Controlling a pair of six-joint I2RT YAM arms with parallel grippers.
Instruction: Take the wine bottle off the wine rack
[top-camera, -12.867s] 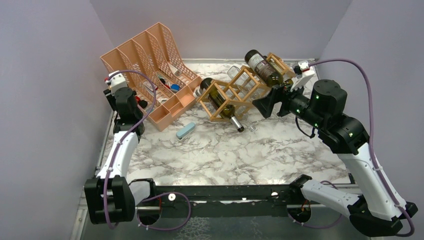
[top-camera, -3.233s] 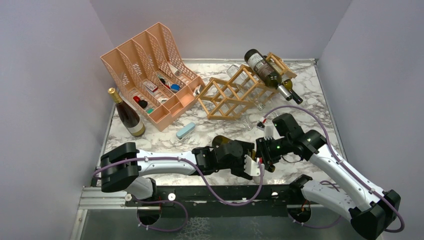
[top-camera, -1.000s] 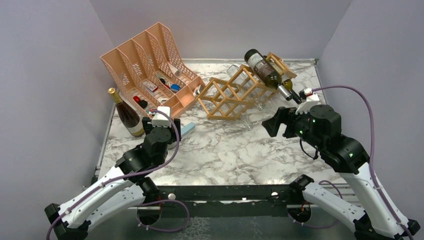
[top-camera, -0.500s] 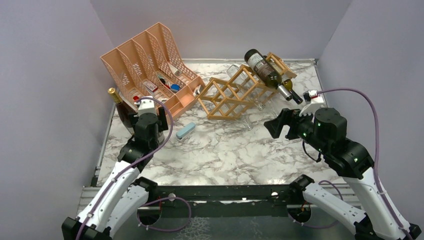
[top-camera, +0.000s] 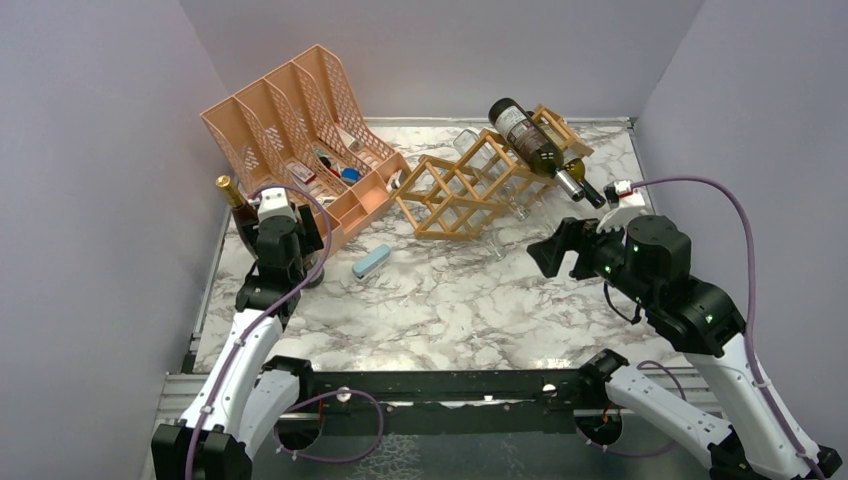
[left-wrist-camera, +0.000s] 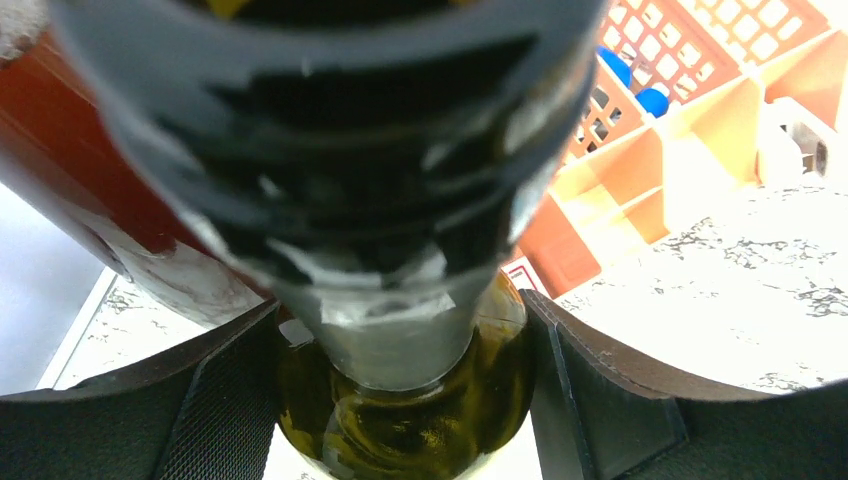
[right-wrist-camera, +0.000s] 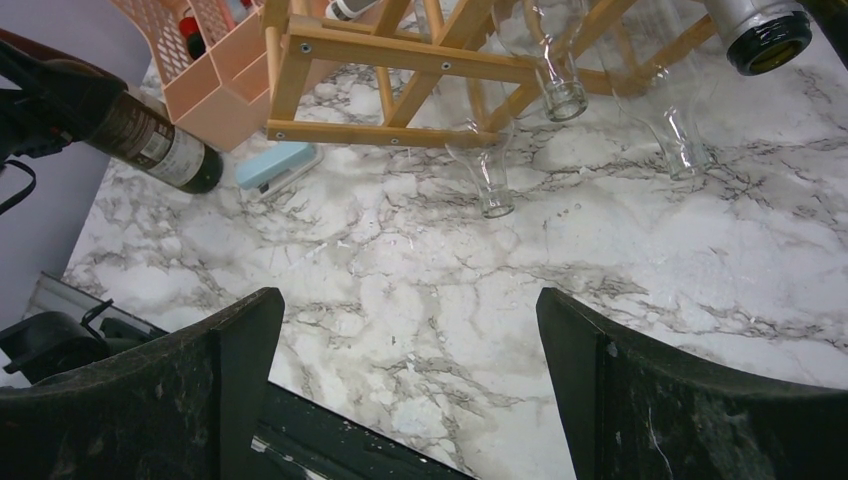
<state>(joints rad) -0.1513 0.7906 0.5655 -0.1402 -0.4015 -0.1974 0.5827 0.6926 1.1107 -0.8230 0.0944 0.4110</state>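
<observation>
While the top external view looks down on the marble bench (top-camera: 430, 300), the left jaws (top-camera: 272, 240) stand at the far-left side, closed around a dark wine bottle (top-camera: 234, 196), while another bottle's gold-capped neck rises just behind them; the arm hides most of the bottle's body. Just to the right of those jaws sits the salmon-pink file organiser (top-camera: 300, 140), and a small light-blue case (top-camera: 371, 262) lies on the bench further right. The right jaws (top-camera: 562, 252) hang wide apart over the right half of the bench, holding nothing. Beyond them lies the wooden wine rack (top-camera: 470, 185), long and low, with another dark bottle (top-camera: 535, 145) resting tilted across its far-right end, neck pointing down toward the right jaws. Clear glass bottles (top-camera: 478, 148) sit in the rack's openings.

From the left wrist, the two black jaws flank the green-glass bottle (left-wrist-camera: 400, 400) on either side, pressed against it; its dark neck fills the top of the view, and the organiser (left-wrist-camera: 640, 190) shows beyond, to the right.

From the right wrist, both jaws stand spread at the lower corners with bare marble (right-wrist-camera: 560, 300) between them. Ahead lie the rack (right-wrist-camera: 400, 60), clear bottle necks (right-wrist-camera: 490, 190) pointing toward the jaws, the blue case (right-wrist-camera: 275, 163), and, far left, the held bottle (right-wrist-camera: 160, 145).
</observation>
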